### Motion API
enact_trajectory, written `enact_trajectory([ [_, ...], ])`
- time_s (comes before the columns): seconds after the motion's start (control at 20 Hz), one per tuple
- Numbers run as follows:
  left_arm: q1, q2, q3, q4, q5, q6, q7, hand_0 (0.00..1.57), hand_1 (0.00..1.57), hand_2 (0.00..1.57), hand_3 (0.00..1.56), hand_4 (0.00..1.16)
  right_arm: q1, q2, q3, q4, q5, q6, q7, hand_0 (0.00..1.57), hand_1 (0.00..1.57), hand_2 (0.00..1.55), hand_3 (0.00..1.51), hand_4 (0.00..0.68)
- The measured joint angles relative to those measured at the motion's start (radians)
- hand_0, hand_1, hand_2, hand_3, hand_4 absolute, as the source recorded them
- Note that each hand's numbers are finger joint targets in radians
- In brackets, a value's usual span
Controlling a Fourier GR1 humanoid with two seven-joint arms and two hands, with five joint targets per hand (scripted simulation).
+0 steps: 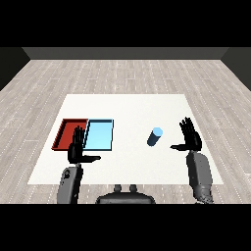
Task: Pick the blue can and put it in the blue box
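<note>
Right hand (190, 138) is hovering over the table with its fingers spread straight and its thumb sticking out toward the can, and it is holding nothing. Left hand (78, 149) is waiting the same way, open and holding nothing, just in front of the two trays. Going from big things to small ones: the white table (127, 169) is filling the middle of the view, the red tray (62, 135) and the blue tray (99, 136) are lying side by side on its left part, touching each other, and the little blue can (155, 137) is standing on the right part, near the right hand and well apart from the trays. I think the reaching step is only starting. To do it well, the right hand should be sliding in from the side, keeping the can between thumb and fingers, and closing slowly so the can is not tipping over. No words or labels are showing on anything.
</note>
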Motion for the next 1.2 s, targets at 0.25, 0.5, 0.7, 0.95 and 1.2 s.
enact_trajectory([
  [0.25,-0.011,0.005,0.005,0.010,0.008,-0.004,0.005,0.00,0.00,0.00,0.00,0.00,-0.055,-0.022,-0.016,0.109,-0.025,0.039,0.004,0.00,0.00,0.00,0.00,0.000],
  [0.5,-0.023,0.003,0.009,0.033,0.018,-0.009,-0.003,0.00,0.00,0.00,0.00,0.00,-0.083,0.009,0.004,0.152,-0.018,0.010,0.014,0.00,0.00,0.00,0.00,0.000],
  [0.7,-0.018,0.008,0.014,0.015,0.022,-0.004,0.013,0.00,0.00,0.00,0.00,0.00,-0.121,0.026,0.010,0.223,-0.007,-0.017,-0.001,0.00,0.00,0.00,0.00,0.000],
  [0.95,-0.016,0.010,0.021,0.009,0.035,-0.008,0.004,0.00,0.00,0.00,0.00,0.00,-0.136,0.039,0.020,0.258,-0.015,-0.025,0.016,0.00,0.00,0.00,0.00,0.000],
  [1.2,-0.024,0.019,0.038,0.018,0.059,-0.023,0.000,0.00,0.00,0.00,0.00,0.00,-0.144,0.042,0.025,0.327,0.000,-0.028,-0.025,0.00,0.00,0.00,0.00,0.000],
])
